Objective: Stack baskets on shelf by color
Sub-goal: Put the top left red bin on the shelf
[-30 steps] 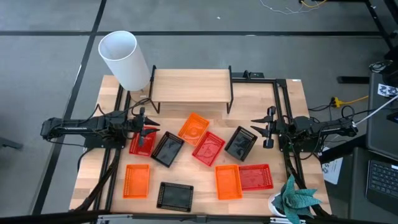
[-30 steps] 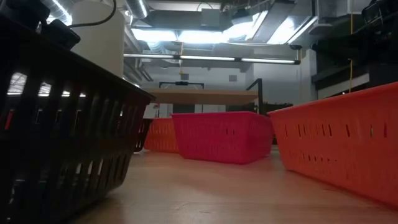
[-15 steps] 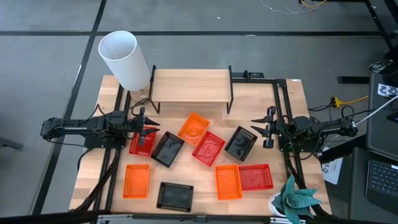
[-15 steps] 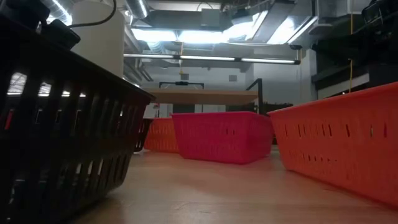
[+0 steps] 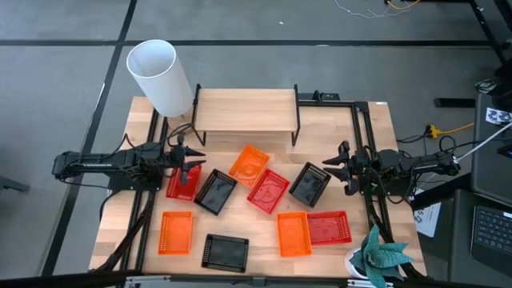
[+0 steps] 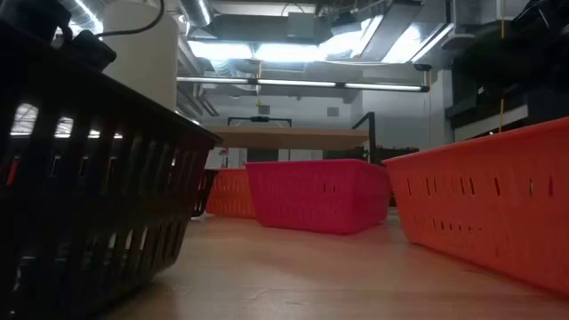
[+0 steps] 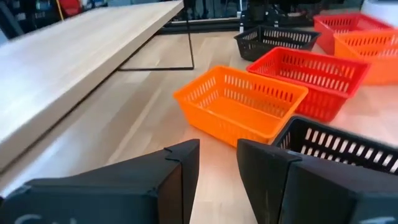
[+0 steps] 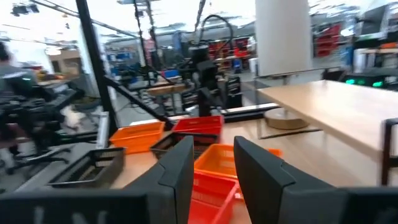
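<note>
Several baskets lie scattered on the table in front of the shelf (image 5: 245,110). They are a red one (image 5: 181,184), a black one (image 5: 214,192), an orange one (image 5: 249,162), a red one (image 5: 267,190), a black one (image 5: 310,184), and along the near edge an orange one (image 5: 176,232), a black one (image 5: 225,252), an orange one (image 5: 294,234) and a red one (image 5: 329,226). My left gripper (image 5: 192,158) hovers at the left above the red basket's far end, open and holding nothing (image 7: 217,152). My right gripper (image 5: 330,166) hovers at the right beside the black basket, open and holding nothing (image 8: 213,146).
A tall white cylinder (image 5: 160,78) stands at the far left corner beside the shelf. A green plant (image 5: 380,256) sits at the near right corner. Black frame rails (image 5: 364,144) run along both sides of the table. The shelf's top board is bare.
My right gripper has rolled about the line it points along, and its fingers now stand slanted in the high view; it has stayed in place. The baskets have not moved.
</note>
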